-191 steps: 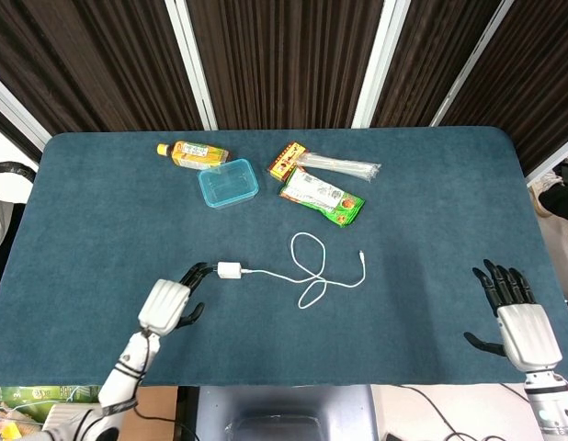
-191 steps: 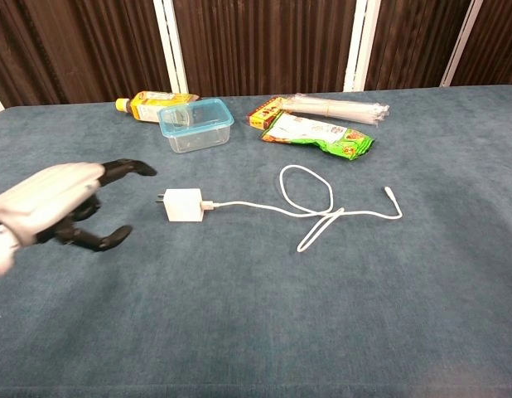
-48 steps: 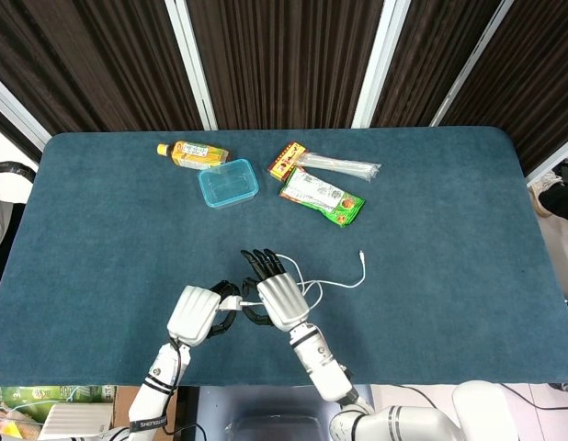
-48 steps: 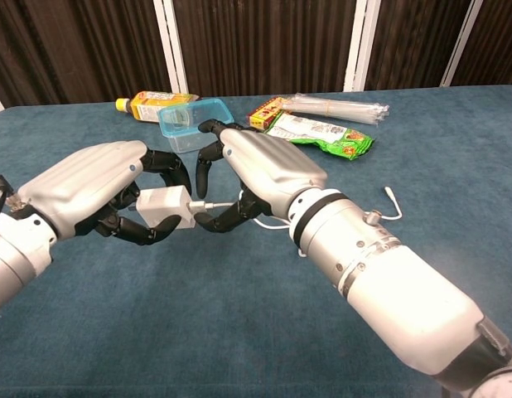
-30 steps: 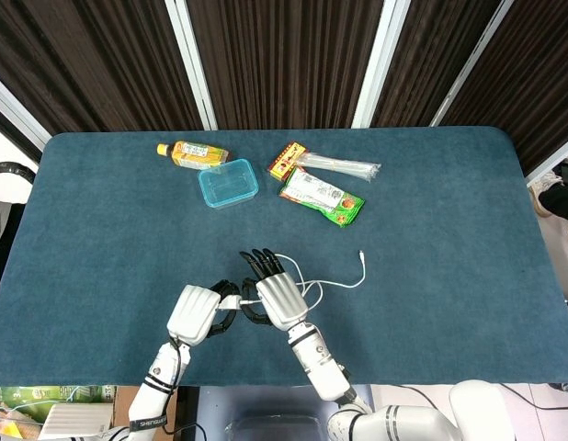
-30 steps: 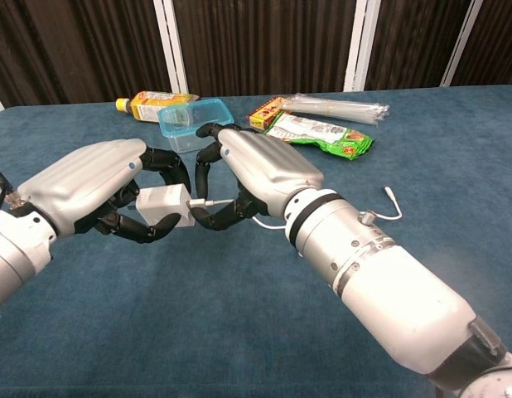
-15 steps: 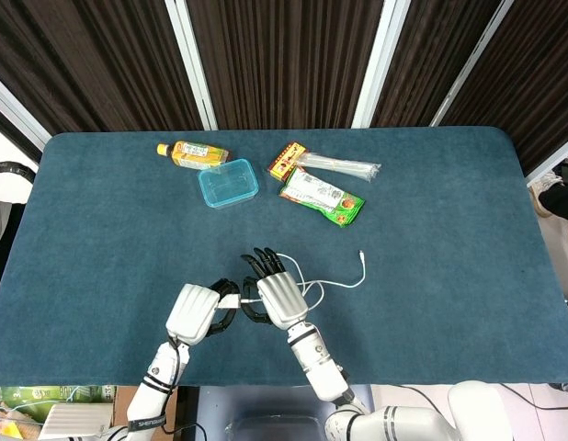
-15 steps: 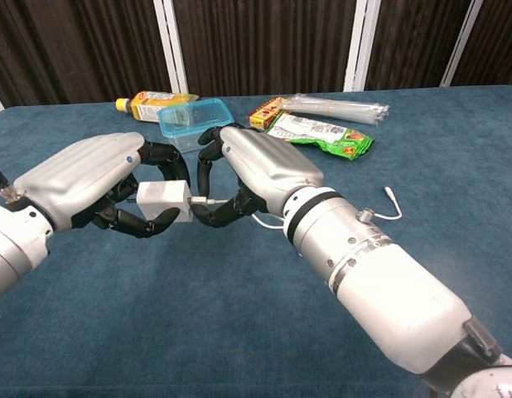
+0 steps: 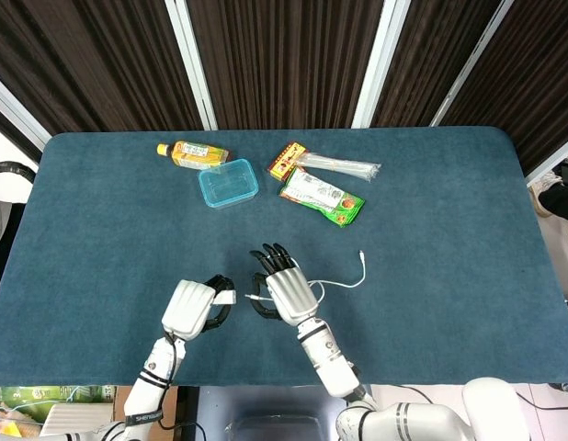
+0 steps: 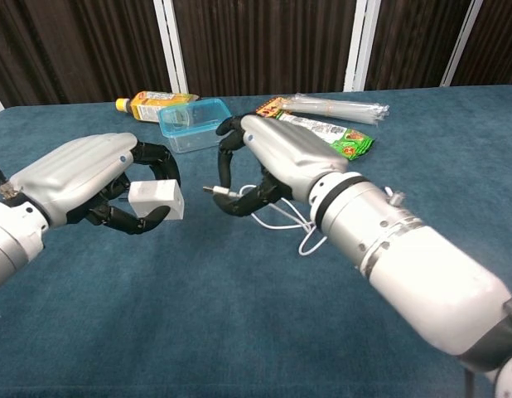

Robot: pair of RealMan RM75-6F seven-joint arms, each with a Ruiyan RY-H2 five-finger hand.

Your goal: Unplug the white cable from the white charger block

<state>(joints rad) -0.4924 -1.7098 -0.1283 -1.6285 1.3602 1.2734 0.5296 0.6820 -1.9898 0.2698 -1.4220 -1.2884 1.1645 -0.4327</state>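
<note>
My left hand point(image 10: 90, 178) point(image 9: 190, 308) grips the white charger block point(image 10: 155, 199) point(image 9: 225, 298) above the table. A gap separates the block from the cable's plug point(image 10: 213, 191), which sticks out of my right hand point(image 10: 277, 162) point(image 9: 286, 292); the right hand pinches the white cable point(image 10: 281, 217) just behind that plug. The plug is out of the block. The rest of the cable point(image 9: 344, 280) trails right across the cloth to its free end point(image 9: 360, 256).
At the back of the blue table point(image 9: 449, 230) lie a yellow bottle point(image 9: 192, 153), a clear blue box point(image 9: 229, 183), a green snack bag point(image 9: 323, 196), a red packet point(image 9: 286, 158) and a pack of straws point(image 9: 344, 166).
The hands have drawn apart: the left moved left with the block, the right moved right with the cable. The plug, seated in the block half a second ago, is now out.
</note>
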